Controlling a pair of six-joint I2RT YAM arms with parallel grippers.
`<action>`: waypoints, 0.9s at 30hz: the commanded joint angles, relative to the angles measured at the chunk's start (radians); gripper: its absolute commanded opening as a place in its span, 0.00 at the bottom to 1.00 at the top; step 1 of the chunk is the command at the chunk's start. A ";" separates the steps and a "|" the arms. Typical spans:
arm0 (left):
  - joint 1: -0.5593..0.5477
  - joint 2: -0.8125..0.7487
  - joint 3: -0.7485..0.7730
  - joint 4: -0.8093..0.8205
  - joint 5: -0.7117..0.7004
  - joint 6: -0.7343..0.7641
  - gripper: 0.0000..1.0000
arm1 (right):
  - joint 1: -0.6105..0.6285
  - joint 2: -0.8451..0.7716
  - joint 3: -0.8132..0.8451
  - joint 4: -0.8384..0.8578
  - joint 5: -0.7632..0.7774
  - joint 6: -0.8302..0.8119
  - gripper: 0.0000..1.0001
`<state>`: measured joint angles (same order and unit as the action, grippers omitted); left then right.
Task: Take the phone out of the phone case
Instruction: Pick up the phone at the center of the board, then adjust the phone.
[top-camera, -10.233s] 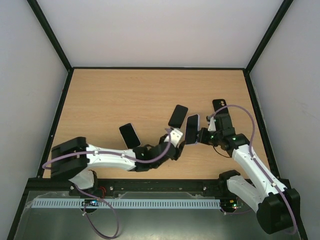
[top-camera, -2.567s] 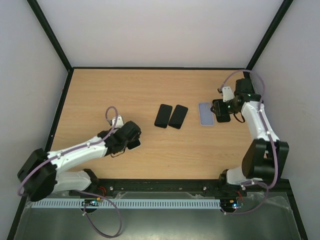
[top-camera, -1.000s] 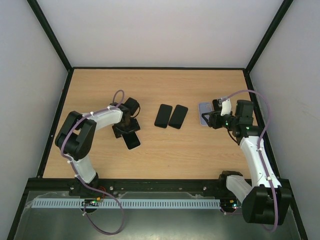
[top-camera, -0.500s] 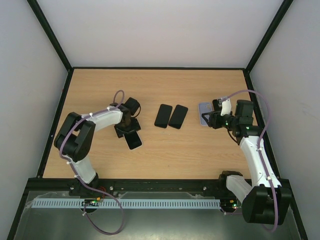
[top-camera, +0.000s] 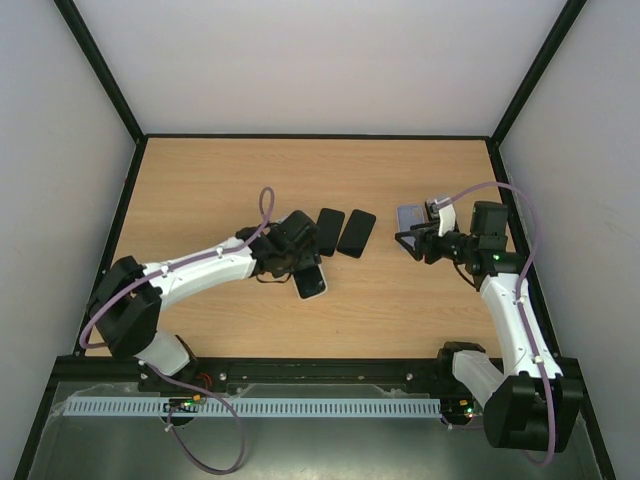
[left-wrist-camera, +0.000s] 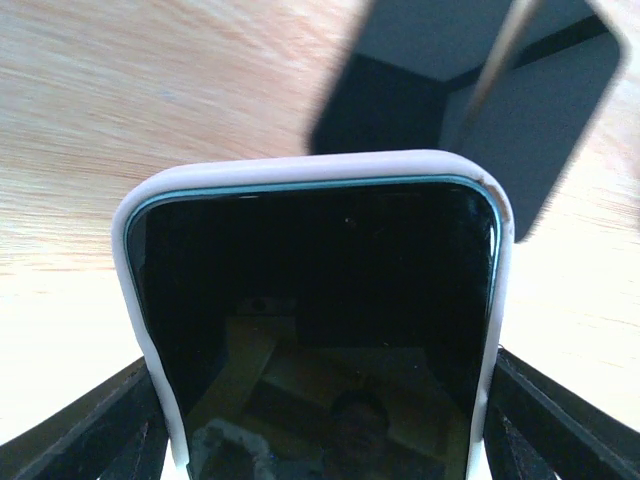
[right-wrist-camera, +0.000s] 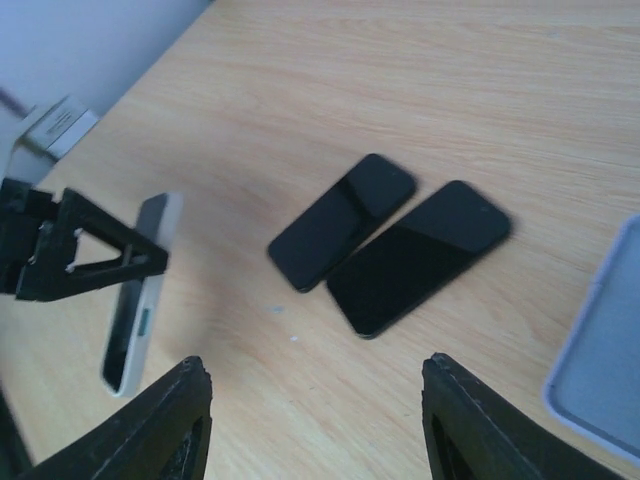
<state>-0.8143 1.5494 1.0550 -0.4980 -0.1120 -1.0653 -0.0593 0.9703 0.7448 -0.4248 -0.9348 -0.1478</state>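
A dark-screened phone (left-wrist-camera: 320, 320) sits in a pale phone case (left-wrist-camera: 300, 165) with a teal inner edge. My left gripper (left-wrist-camera: 330, 425) is shut on the case's two long sides, and its black fingers (left-wrist-camera: 100, 430) show at either side. From above, the cased phone (top-camera: 311, 281) is near the table's middle with the left gripper (top-camera: 299, 266) on it. In the right wrist view the phone (right-wrist-camera: 138, 295) is tipped on its edge. My right gripper (right-wrist-camera: 320, 420) hangs open and empty above the wood, to the right (top-camera: 410, 243).
Two bare black phones (top-camera: 328, 232) (top-camera: 356, 233) lie side by side just beyond the cased one, also visible from the right wrist (right-wrist-camera: 342, 220) (right-wrist-camera: 418, 255). An empty lavender case (top-camera: 409, 214) lies under the right gripper. Black rails edge the table.
My left arm has swung right and stretched out, carrying the cased phone from the left of the table to beside the two black phones. The right arm has barely moved.
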 joint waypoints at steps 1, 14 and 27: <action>-0.075 -0.074 0.053 0.117 -0.124 -0.086 0.54 | 0.007 -0.011 0.015 -0.128 -0.261 -0.145 0.56; -0.195 -0.179 0.065 0.333 -0.244 -0.106 0.54 | 0.311 0.120 0.280 -0.275 -0.132 0.011 0.54; -0.227 -0.229 0.062 0.384 -0.258 -0.096 0.56 | 0.479 0.200 0.322 -0.336 0.068 0.045 0.52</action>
<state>-1.0325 1.3602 1.0840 -0.2070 -0.3595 -1.1564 0.3637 1.1656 1.0477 -0.7231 -0.9321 -0.1215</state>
